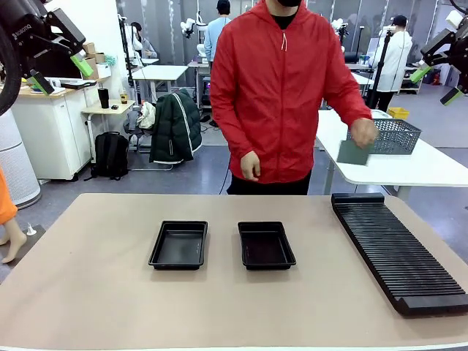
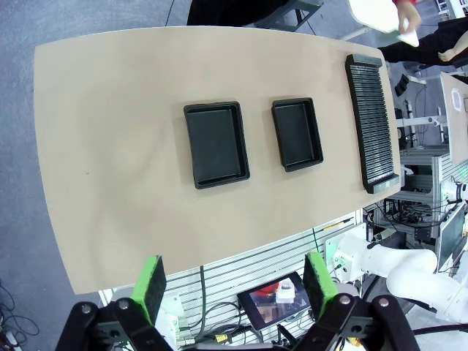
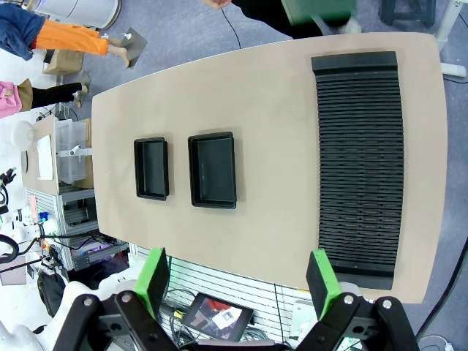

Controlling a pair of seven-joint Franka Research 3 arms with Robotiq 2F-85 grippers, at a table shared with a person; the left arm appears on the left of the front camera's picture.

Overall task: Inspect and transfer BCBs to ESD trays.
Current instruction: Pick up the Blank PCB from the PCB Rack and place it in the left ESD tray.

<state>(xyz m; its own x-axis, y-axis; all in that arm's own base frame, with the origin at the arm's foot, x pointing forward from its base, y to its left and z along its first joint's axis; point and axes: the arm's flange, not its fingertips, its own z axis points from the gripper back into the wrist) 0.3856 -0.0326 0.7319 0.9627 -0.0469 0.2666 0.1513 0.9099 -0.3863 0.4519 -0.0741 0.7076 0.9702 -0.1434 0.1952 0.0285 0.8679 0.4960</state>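
We log one BCB [image 1: 354, 152], held in the person's hand [image 1: 363, 133] past the far edge of the counter [image 1: 95, 292]; left tray [image 1: 179, 245], right tray [image 1: 266, 245], side by side mid-counter; rack [image 1: 398, 248] at right; left pincer [image 1: 58, 73], right pincer [image 1: 436, 84], raised, wide, holding nothing.

A ribbed black rack [image 1: 398, 252] lies on the tan table [image 1: 88, 292], right side; a mesh basket [image 1: 398, 137] stands behind.

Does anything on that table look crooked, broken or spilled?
Nothing stands out. The left tray and right tray sit flat and empty, the rack lies straight, and nothing is spilled on the table.
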